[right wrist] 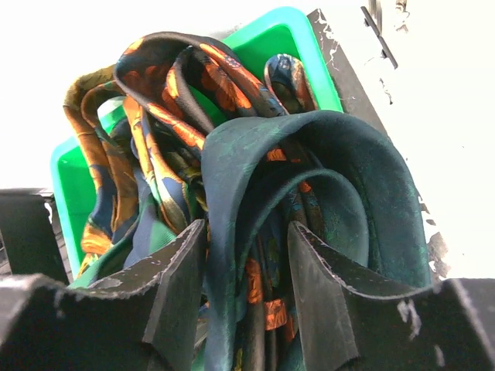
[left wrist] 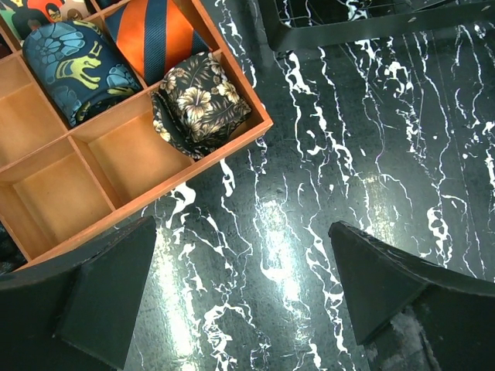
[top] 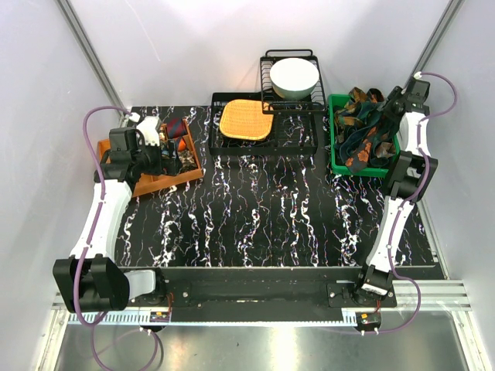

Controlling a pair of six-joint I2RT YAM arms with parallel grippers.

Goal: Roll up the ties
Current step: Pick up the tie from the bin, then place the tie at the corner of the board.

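- Reaching into the green bin [right wrist: 294, 39] at the far right of the bench [top: 263, 209], the right end effector [right wrist: 247, 232] stood among the loose ties [top: 363, 131].
- Its two fingers [right wrist: 178, 294] were half closed, one on each side of a fold of the dark teal tie [right wrist: 340, 154], and a patterned orange tie [right wrist: 263, 309] was also between them.
- Fabric filled the gap, but I could not tell if the fingers really pressed it.
- The other loose ties, navy and orange-brown, lay tangled in the same bin behind the teal one.
- The left end effector [left wrist: 241, 228] was wide open and held nothing; it hung over bare bench just beside the wooden compartment tray [left wrist: 255, 124].
- Several rolled ties sat in that tray, among them a floral rolled tie [left wrist: 201, 97] in the corner compartment, a blue patterned rolled tie [left wrist: 73, 69] and an orange and navy striped tie [left wrist: 151, 35] in the compartments behind it.
- Two near compartments of the tray had nothing inside.
- An orange woven mat [top: 246, 120] lay on a black wire tray [top: 216, 143], and a white bowl [top: 294, 77] sat in a wire rack [top: 267, 58] behind it.
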